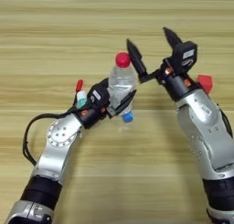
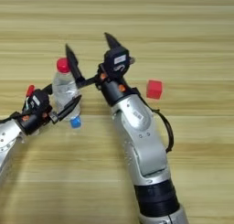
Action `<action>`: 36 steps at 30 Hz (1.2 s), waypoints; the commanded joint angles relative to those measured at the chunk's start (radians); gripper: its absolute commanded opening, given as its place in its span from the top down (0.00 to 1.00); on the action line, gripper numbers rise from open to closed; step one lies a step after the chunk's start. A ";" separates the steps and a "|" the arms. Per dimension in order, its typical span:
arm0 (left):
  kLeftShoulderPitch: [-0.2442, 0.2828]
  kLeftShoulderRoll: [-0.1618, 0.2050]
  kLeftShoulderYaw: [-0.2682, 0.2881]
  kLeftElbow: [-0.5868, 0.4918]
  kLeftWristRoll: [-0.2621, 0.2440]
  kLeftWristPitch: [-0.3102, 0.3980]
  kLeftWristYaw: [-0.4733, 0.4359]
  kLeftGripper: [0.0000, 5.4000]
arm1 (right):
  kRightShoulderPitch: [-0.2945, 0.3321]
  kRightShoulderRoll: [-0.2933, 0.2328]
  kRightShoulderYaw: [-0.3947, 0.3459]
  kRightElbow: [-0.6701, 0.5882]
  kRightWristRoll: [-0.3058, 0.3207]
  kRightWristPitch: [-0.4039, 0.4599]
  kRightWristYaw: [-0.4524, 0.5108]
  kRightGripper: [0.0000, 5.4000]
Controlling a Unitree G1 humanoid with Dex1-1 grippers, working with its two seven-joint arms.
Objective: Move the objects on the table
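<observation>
Two grippers we see: left gripper (image 1: 119,97) pinches the bottle (image 1: 121,81); right gripper (image 1: 153,42), spread wide, hovers just beside its cap.

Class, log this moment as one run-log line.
left gripper: shut on bottle | right gripper: open, beside cap | red cube: on table, untouched

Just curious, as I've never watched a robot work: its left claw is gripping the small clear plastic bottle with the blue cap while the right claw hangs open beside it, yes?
Nearly. The cap is red, not blue, as the left eye view shows. The left gripper does hold the small clear plastic bottle with the red cap, and the right gripper is open beside it.
</observation>
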 commanded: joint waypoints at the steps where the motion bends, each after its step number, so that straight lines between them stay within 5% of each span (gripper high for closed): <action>1: -0.045 -0.009 0.044 -0.035 -0.041 -0.011 0.027 0.42 | -0.037 -0.011 -0.073 0.033 -0.016 -0.037 -0.042 0.00; 9: -0.089 0.009 0.149 -0.022 -0.058 -0.007 0.102 0.42 | -0.066 -0.035 -0.144 0.121 -0.033 -0.069 -0.080 0.00; 20: -0.159 0.049 0.254 0.135 0.037 0.010 0.313 0.42 | -0.078 -0.045 -0.154 0.186 -0.045 -0.086 -0.085 0.00; 36: -0.192 0.095 0.286 0.276 0.116 0.015 0.472 0.42 | -0.070 -0.043 -0.135 0.191 -0.049 -0.083 -0.079 0.00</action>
